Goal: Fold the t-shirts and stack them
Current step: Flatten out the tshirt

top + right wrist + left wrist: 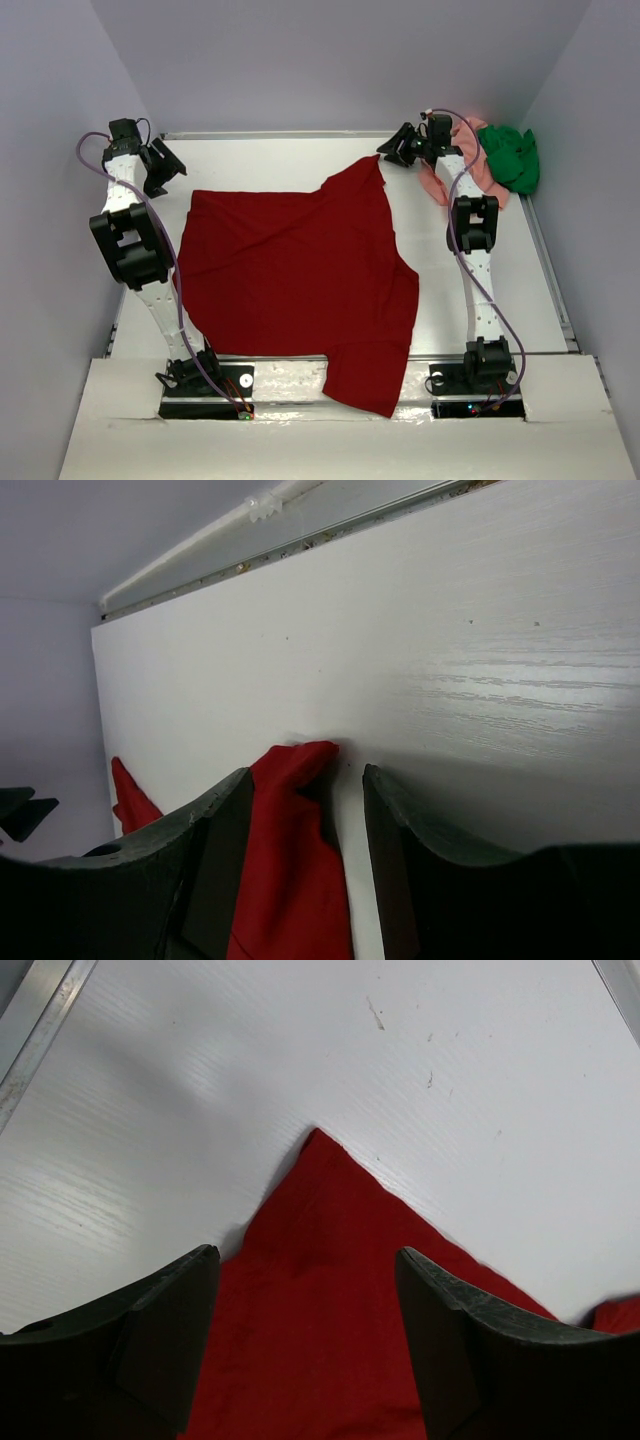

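Note:
The dark red t-shirt (pixel 300 270) lies spread over the middle of the table, one sleeve hanging over the near edge. My left gripper (pixel 165 165) is open above its far left corner (pixel 315 1250), the cloth lying between the jaws. My right gripper (pixel 400 150) is open above the shirt's far right corner (pixel 295 780), whose tip lies between the jaws. The salmon pink t-shirt (pixel 480 170) and the bright green t-shirt (pixel 512 155) lie crumpled at the far right.
A metal rail (pixel 280 134) runs along the table's far edge, with another along the right edge (pixel 550 270). Grey walls enclose the table on three sides. White table surface (pixel 270 160) shows beyond the red shirt.

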`<state>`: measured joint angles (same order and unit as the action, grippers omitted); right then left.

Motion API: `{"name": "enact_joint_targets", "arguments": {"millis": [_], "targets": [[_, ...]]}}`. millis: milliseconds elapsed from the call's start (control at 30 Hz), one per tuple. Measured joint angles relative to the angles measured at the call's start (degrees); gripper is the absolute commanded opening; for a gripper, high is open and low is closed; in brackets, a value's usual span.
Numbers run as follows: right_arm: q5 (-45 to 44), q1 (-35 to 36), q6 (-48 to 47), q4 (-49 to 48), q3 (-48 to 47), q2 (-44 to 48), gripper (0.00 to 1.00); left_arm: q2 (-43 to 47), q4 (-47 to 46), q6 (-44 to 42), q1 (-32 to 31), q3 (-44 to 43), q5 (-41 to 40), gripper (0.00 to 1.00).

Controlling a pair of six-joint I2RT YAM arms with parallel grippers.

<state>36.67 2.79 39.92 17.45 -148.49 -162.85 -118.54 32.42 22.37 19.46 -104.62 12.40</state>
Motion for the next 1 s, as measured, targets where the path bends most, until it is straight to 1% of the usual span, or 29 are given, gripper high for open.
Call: {"name": "enact_joint_targets", "arguments": {"millis": [233,300,333,433,633,700,733,767,1000], "targets": [[0.28,0.66,1.36,-0.02,0.0,-0.02,0.53,0.0,-0.02,0.0,0.02,0.02,0.0,0.8],[0.44,0.83,1.7,-0.04,0.0,-0.02,0.51,0.0,-0.04,0.0,0.02,0.04,0.0,0.8],[0.44,0.98,1.88,-0.09,0.02,-0.02,0.39,0.0,-0.09,0.0,0.0,0.15,0.0,0.8],[0.63,1.33,2.34,-0.37,0.0,-0.02,0.24,0.0,-0.2,0.0,0.02,0.63,-0.02,0.8],[0.81,1.75,2.8,-1.22,0.0,-0.13,0.24,0.0,-0.13,0.0,0.02,1.14,-0.15,0.8],[0.83,1.79,2.75,-1.27,0.0,-0.13,0.16,0.0,-0.15,0.0,0.02,1.14,-0.17,0.8],[0.83,1.79,2.8,-1.27,0.02,-0.15,0.09,0.0,-0.11,0.0,0.02,1.14,-0.2,0.8],[0.81,1.79,2.91,-1.29,0.02,-0.17,0.0,0.0,-0.13,0.0,0.02,1.14,-0.22,0.8],[0.81,1.79,2.82,-1.22,0.02,-0.22,0.0,-0.48,-1.09,-0.02,0.02,1.64,0.28,0.8]]}}
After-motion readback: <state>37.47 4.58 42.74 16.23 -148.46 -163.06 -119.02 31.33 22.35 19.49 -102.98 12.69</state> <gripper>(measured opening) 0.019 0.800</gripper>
